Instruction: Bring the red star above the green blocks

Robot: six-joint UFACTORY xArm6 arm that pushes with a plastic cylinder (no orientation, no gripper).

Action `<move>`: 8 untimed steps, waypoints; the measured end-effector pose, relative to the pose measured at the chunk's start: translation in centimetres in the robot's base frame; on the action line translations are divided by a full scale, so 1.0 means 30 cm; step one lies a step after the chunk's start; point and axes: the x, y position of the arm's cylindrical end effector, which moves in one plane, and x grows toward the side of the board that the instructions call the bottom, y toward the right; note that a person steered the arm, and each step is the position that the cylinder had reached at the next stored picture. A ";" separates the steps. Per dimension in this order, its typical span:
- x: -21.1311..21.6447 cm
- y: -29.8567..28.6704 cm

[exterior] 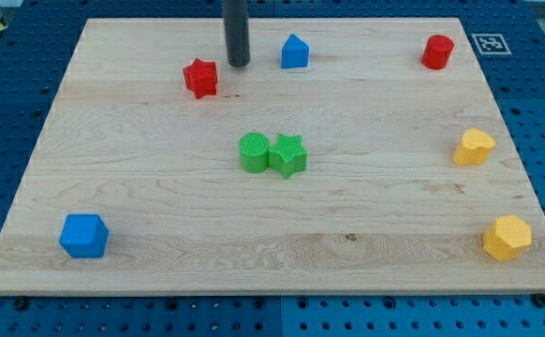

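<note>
The red star (200, 78) lies on the wooden board (272, 262) at the upper left. My tip (239, 64) stands just to the star's upper right, a small gap apart. The green blocks sit near the board's middle, touching each other: a green cylinder (253, 153) on the left and a green star (288, 155) on the right. The red star is up and to the left of them.
A blue house-shaped block (294, 52) is right of my tip. A red cylinder (436, 51) is at the top right. Two yellow blocks (474, 147) (507, 237) sit along the right side. A blue cube (84, 235) is at the lower left.
</note>
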 end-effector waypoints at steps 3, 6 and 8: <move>0.274 0.140; -0.003 -0.132; 0.269 0.077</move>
